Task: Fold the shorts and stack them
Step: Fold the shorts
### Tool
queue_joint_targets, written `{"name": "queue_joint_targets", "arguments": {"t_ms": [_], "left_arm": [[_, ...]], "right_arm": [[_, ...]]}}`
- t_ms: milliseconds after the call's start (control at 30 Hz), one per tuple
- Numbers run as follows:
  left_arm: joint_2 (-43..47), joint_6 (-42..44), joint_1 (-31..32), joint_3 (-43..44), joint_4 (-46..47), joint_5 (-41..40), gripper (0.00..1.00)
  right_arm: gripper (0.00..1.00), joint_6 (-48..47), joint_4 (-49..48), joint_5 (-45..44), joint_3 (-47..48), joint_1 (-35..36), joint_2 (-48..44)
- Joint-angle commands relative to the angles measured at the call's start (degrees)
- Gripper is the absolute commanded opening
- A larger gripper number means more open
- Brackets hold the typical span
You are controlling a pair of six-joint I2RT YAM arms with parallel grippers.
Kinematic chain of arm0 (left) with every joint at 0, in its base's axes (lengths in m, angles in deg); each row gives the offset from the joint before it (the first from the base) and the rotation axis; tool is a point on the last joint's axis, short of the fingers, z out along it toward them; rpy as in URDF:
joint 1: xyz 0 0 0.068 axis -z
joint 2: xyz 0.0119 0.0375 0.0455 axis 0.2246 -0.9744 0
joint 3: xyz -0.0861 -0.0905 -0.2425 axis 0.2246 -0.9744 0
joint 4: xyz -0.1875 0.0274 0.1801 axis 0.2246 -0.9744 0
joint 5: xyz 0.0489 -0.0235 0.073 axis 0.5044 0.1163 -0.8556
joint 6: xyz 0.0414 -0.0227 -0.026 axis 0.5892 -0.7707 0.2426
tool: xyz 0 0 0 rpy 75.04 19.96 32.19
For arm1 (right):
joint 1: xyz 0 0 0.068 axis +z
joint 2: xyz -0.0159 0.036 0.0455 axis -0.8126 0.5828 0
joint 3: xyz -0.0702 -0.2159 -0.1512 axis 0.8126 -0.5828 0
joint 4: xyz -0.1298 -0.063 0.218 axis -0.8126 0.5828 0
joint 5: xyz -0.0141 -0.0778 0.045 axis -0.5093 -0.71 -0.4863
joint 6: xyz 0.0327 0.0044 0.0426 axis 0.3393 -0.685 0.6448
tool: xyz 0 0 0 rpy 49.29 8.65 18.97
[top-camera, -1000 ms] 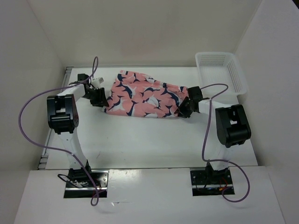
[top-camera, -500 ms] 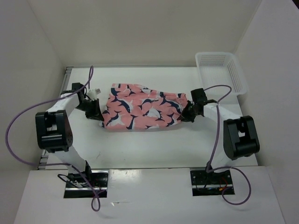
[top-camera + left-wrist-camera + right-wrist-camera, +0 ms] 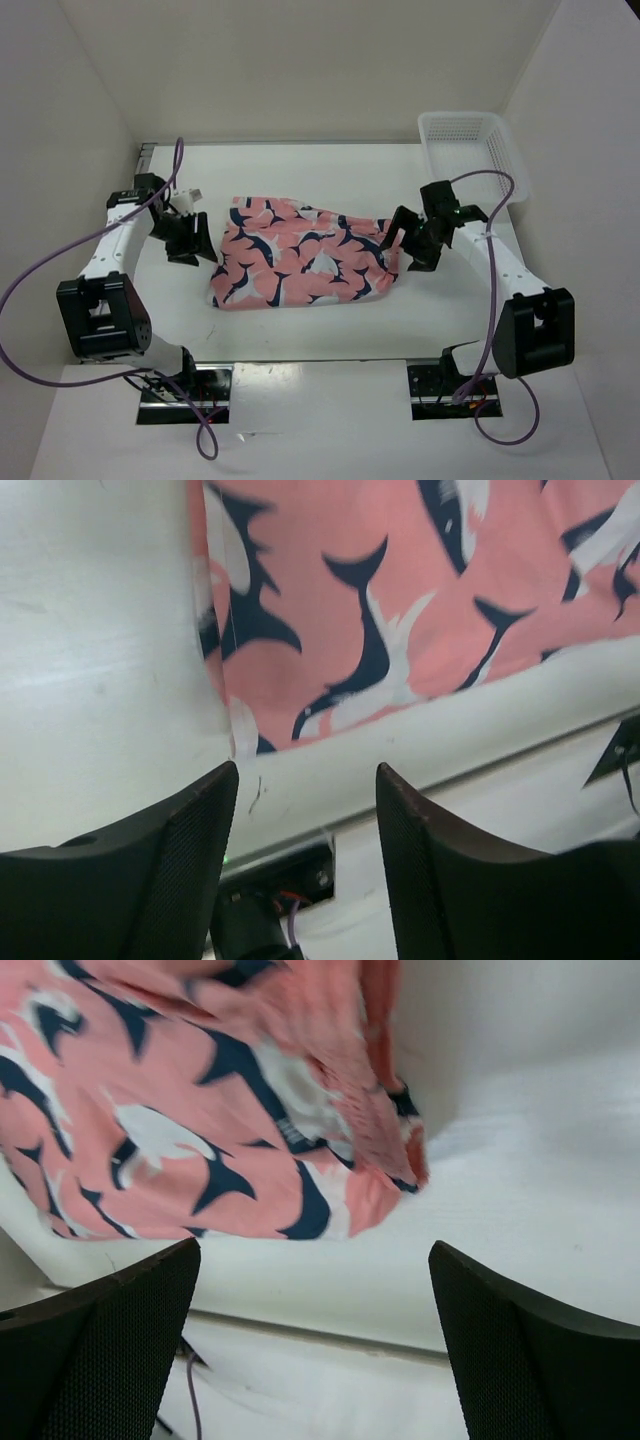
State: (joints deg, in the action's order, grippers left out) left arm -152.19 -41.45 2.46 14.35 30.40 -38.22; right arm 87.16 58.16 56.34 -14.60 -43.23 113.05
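Top view, change: my left gripper (image 3: 190, 240) and right gripper (image 3: 405, 240) have both let go. A moment ago they pinched the ends of the shorts (image 3: 305, 262); now each stands just off the cloth, left at its 9 o'clock, right at its 3 o'clock.
Top view, shorts: they lie flat mid-table (image 3: 300, 325), drawn nearer my bases than a second ago, with the white basket (image 3: 512, 165) well apart at their 1 o'clock.
Top view, meaning: I judge one fold just laid down — another fold and the stacking remain.
Top view, unclear: I cannot tell how many layers the cloth makes, or where the waistband lies.
Left wrist, tool: my fingers (image 3: 170, 880) are spread and released, with only bare table between them; the shorts' edge sits at 12 o'clock, not touched.
Left wrist, cut off: most of the garment runs out of frame at the top.
Right wrist, tool: my fingers (image 3: 110, 1350) are wide apart and empty — the cloth's bunched corner lies at 1 o'clock.
Right wrist, unclear: the cloth is blurred, and the folds at that corner are not readable.
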Motion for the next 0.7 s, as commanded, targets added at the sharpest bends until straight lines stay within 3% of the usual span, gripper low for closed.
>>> {"name": "queue_joint_targets", "arguments": {"t_ms": [0, 33, 133, 333, 667], "left_arm": [[-1.9, 0.2, -0.1, 5.4, 6.2, 0.2, 0.66], [-3.7, 0.2, -0.1, 7.2, 12.4, 0.2, 0.69], [-10.5, 0.2, 1.3, 13.1, 18.6, 0.2, 0.71], [-28.1, 0.2, 1.8, 24.9, 19.3, 5.0, 0.71], [-35.1, 0.2, 1.8, 27.1, 22.1, 8.5, 0.71]], "right_arm": [[1.0, -1.5, -0.2, -5.0, 6.7, 0.4, -1.0], [1.0, -1.5, -1.2, -5.7, 8.3, 0.4, -0.1], [1.0, -2.6, -4.8, -7.6, 11.8, 0.4, 4.6], [1.0, -6.8, -10.8, -8.5, 18.8, 0.4, 14.3], [0.99, -7.5, -17.4, -6.6, 19.9, 0.4, 25.5]]}}
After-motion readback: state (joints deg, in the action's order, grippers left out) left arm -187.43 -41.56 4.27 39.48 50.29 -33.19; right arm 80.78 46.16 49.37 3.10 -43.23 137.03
